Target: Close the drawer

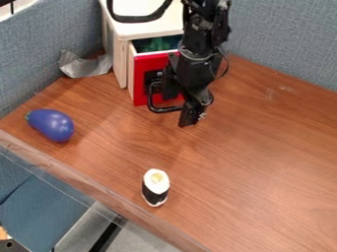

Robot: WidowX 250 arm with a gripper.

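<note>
The drawer (139,81) has a red front and sits in a white cabinet (148,30). It stands partly pulled out, and dark green contents show through the gap under the cabinet top. Black parts lie against the red front near its middle; the arm covers its right side. Right in front of the drawer, at its lower right, the black gripper (190,114) hangs low over the table. Whether it touches the drawer front I cannot tell.
A purple eggplant (51,125) lies at the left of the wooden table (263,162). A toy sushi roll (156,188) stands near the front edge. Grey crumpled material (85,66) sits left of the cabinet, and blue-grey partition walls rise behind.
</note>
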